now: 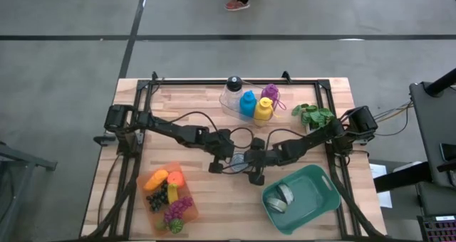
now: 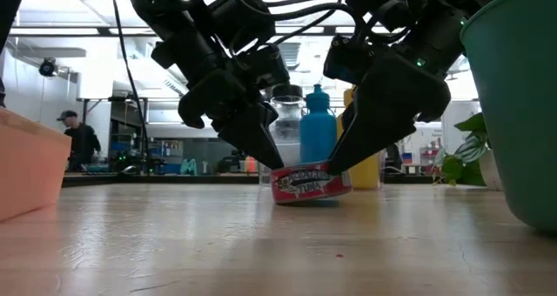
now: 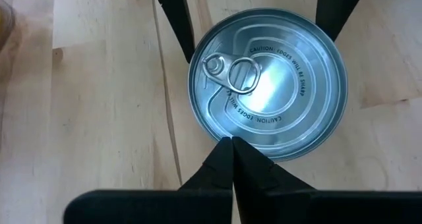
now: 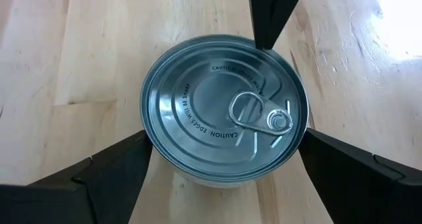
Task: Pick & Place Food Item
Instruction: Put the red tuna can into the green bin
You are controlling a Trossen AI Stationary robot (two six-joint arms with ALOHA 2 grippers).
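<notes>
A flat silver tin can (image 4: 224, 112) with a pull-tab lid and a red label (image 2: 312, 183) sits at the table's middle (image 1: 240, 161). My left gripper (image 3: 231, 145) is shut, and its tip is at the can's rim on the side toward the table's left (image 2: 268, 164). My right gripper (image 4: 225, 141) comes in from the table's right, with one finger on each side of the can (image 2: 335, 165). In the low view the can looks slightly tilted, its left lower edge on the wood. My left gripper touches the lid's rim (image 3: 231, 136) with the tip of its shut fingers, slanting down from the table's left. My right gripper pinches the can's round side wall between its two fingers (image 4: 142, 148), (image 4: 308, 137), slanting down from the table's right. The can stays low on the table.
A green bin (image 1: 324, 181) holding two round silver things stands near right, close to the right arm. An orange tray (image 1: 153, 199) of toy fruit lies near left. Bottles (image 1: 249, 103) and a green plant (image 1: 313, 115) stand at the back.
</notes>
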